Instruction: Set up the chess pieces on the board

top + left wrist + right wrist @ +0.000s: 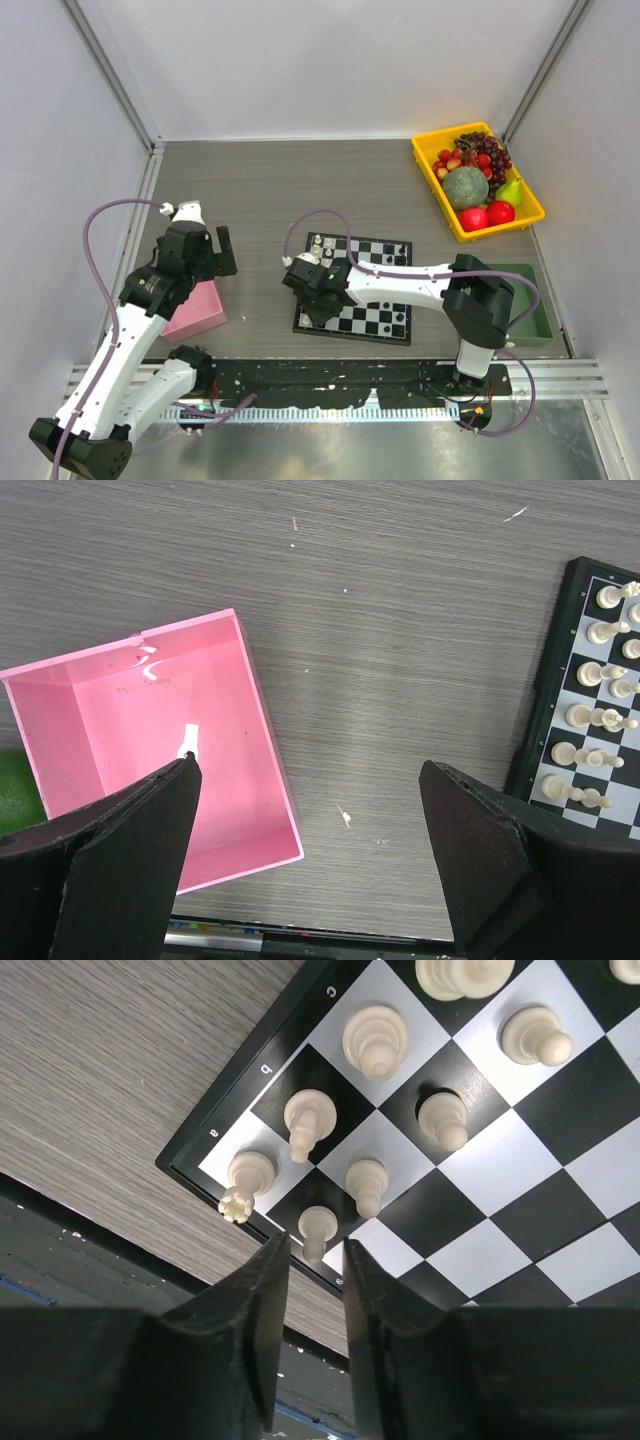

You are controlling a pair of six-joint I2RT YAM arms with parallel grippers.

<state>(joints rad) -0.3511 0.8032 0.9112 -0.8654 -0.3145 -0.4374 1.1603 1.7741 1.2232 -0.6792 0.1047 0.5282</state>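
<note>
Your right jaws stand a narrow crack apart around a white pawn (316,1222) on the board (560,1090), in its corner among other white pieces (375,1035). Your left jaws gape wide and empty over the table (400,630), between the pink box (110,740) and the board.

The board (353,288) lies mid-desk (250,190). The white chess pieces (367,1185) stand in two rows along its left edge. Left of the board, and apart from it, sits an open box (150,770) with nothing lying in it. A fruit tray (500,229) is at the far right, and a bin (540,315) at the near right. The left gripper (310,770) hangs between box and board. The right gripper (312,1250) is over the board's near left corner.
</note>
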